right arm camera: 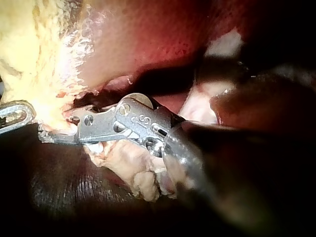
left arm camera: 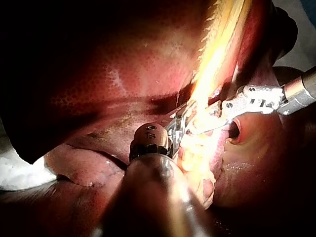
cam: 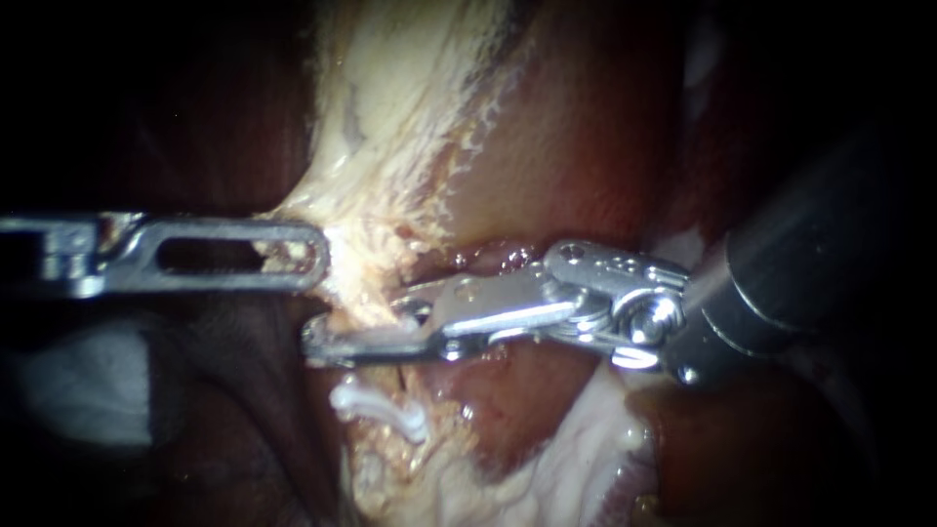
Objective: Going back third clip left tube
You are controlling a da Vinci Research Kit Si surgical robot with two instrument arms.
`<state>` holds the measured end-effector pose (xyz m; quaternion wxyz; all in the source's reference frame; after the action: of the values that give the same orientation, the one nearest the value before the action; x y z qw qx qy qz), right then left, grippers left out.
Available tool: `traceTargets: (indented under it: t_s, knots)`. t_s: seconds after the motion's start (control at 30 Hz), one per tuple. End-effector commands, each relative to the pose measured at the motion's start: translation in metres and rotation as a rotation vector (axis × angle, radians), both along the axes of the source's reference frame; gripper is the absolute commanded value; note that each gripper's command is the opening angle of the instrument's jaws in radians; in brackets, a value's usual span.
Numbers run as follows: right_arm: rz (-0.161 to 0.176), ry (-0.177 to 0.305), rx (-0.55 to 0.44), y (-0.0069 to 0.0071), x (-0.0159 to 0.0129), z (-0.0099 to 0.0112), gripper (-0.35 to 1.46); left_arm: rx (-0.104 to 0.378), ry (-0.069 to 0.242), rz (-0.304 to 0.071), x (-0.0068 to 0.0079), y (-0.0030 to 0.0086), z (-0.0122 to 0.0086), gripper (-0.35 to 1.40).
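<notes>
Bench view, liver and gallbladder specimen: my right instrument reaches in from the right across the tube, a pale strand running downward through the endoscope view. Its jaws are closed across the tube. They clamp the strand between them. Just below those jaws a white clip sits across the same strand. My left instrument comes in level from the left, its windowed jaws clenched on the edge of the pale tissue that fans out above the tube, and the tissue there is drawn to a point toward it. Its tip sits just above and beside my right jaw tips. In the left wrist view the mottled red liver arches over both tips.
</notes>
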<state>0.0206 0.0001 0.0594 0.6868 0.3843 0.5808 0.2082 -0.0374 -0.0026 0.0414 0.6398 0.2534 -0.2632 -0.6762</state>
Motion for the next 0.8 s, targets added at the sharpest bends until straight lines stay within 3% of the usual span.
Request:
traceTargets:
  t_s: [0.03, 0.5, 0.53, 0.6, 0.63, 0.8]
  knots:
    - [0.001, 0.001, 0.002, -0.0001, 0.0002, 0.0, -0.35, 0.0, 0.001, -0.001, 0.0, 0.0, -0.0001, -0.35]
    - [-0.003, 0.0, -0.001, -0.0005, 0.0006, 0.0001, -0.35, 0.0, 0.001, -0.001, 0.0, 0.0, -0.0002, -0.35]
    - [-0.003, 0.0, -0.001, -0.0005, 0.0007, 0.0001, -0.22, 0.0, 0.001, -0.001, 0.0, 0.0, -0.0002, -0.35]
    - [-0.001, -0.001, -0.002, -0.0006, 0.0012, 0.0001, 0.27, 0.0, 0.001, -0.001, 0.0, 0.0, -0.0002, -0.35]
    - [-0.001, -0.002, -0.003, -0.0008, 0.0014, 0.0002, 0.39, 0.0, 0.001, -0.001, 0.0, 0.0, -0.0003, -0.35]
    - [0.0, -0.007, -0.012, -0.0019, 0.0027, 0.0004, 0.55, 0.001, 0.001, -0.001, 0.0, -0.0001, -0.0005, -0.35]
